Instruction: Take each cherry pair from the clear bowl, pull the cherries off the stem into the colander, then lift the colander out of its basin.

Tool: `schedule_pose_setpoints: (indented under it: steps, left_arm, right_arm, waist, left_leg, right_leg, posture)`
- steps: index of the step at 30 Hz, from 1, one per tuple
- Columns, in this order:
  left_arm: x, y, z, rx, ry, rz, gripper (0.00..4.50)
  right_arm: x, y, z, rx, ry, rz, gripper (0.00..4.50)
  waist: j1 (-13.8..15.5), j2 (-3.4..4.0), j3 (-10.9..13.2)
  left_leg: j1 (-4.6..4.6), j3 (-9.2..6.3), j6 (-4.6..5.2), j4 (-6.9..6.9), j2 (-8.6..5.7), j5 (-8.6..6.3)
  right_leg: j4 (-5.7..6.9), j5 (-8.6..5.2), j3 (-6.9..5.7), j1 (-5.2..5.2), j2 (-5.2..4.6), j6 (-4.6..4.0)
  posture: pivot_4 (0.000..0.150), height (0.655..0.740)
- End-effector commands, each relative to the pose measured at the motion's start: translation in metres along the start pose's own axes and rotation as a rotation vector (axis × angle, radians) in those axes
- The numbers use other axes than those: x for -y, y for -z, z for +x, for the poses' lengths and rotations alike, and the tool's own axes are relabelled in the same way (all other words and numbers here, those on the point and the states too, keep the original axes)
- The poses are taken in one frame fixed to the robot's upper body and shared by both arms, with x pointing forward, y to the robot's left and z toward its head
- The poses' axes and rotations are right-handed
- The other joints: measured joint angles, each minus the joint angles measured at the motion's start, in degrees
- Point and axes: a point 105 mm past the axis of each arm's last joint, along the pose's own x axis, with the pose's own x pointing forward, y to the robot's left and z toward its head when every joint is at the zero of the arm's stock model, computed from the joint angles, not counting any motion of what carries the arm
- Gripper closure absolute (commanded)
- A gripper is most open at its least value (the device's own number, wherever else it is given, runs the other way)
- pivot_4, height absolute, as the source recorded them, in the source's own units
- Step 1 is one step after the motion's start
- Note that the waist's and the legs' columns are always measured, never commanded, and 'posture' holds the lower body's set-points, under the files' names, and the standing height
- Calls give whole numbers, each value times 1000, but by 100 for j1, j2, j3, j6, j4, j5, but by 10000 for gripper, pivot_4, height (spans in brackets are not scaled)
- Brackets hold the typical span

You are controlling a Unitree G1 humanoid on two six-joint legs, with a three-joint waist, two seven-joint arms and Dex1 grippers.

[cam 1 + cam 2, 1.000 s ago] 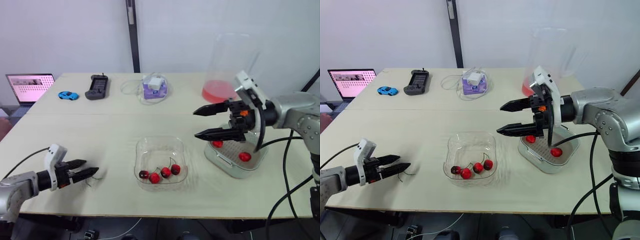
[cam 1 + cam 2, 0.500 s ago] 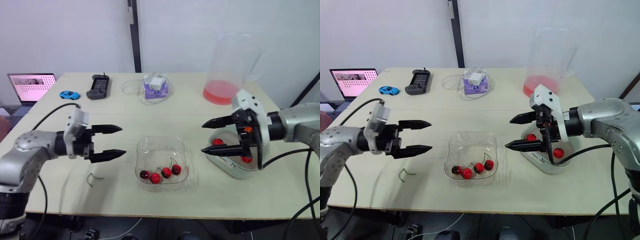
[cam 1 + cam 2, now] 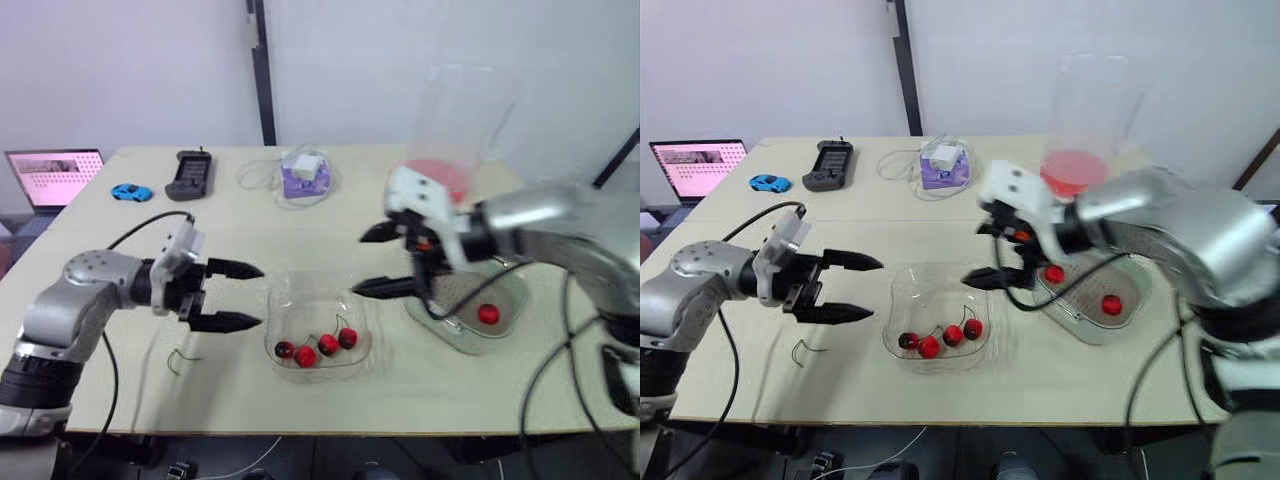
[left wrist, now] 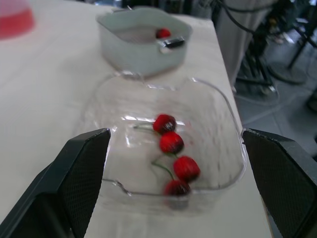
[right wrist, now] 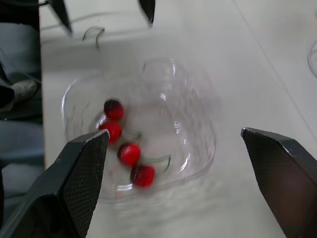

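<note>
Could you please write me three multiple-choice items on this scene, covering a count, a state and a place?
1. The cherries in the clear bowl number: A two, B four, C six.
2. The left gripper has its fingers: A open, B shut on a cherry, C shut on a stem.
3. The bare stem lies: A in the bowl, B on the table near the left gripper, C between its fingers.
Answers: 1B, four red ones sit there; 2A, a wide gap parts them; 3B, it rests on bare tabletop.
</note>
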Motion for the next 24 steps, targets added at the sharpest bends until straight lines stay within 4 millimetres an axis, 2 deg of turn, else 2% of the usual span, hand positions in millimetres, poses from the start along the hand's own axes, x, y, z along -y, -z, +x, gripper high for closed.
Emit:
schedule_pose_setpoints:
  steps: [1, 3, 6, 9, 13, 24]
  left_arm:
    - [7, -5, -7, -12, -18, 52, 201]
    - [9, -5, -7, -11, -34, 51, 201]
    - [12, -3, -10, -20, -58, 46, 201]
    - [15, -1, -12, -31, -81, 40, 0]
    - [18, -1, -13, -32, -94, 33, 0]
    - [18, -2, -16, -44, -129, 21, 0]
  right_arm:
    - [-20, 21, 40, -143, -71, -18, 0]
    - [-26, 30, 55, -185, -84, -20, 0]
    - [-29, 31, 70, -189, -88, -6, 0]
    - [-35, 35, 80, -208, -109, 6, 8126]
    - [-41, 42, 86, -234, -136, 6, 27119]
    - [-51, 60, 104, -275, -224, 74, 27119]
  waist:
    - [-1, -2, -1]
    - [32, -2, -1]
    - [60, -2, -1]
    - [60, -3, -1]
    - [56, -3, -1]
    - [49, -3, -1]
  left_leg:
    - [-2, -2, 0, -3, 1, 0]
    - [-9, -6, 0, 0, 1, 0]
    - [-14, -5, -3, 10, -3, 2]
    - [-10, -9, -5, 10, -2, 3]
    - [-10, -10, -5, 8, -2, 3]
    - [-8, -11, -5, 8, -1, 2]
  right_leg:
    - [1, -1, -2, -4, 0, -2]
    - [2, -1, -7, -5, -3, -2]
    - [3, -1, -8, -5, -9, -1]
    - [9, -1, -10, -3, -6, -1]
    - [9, -1, -11, -3, -5, -1]
    - [10, -1, -11, -3, -3, -1]
  posture:
    - [1500, 7332]
    - [1500, 7332]
    - [1500, 7332]
    - [1500, 7332]
    - [1500, 7332]
    - [1500, 7332]
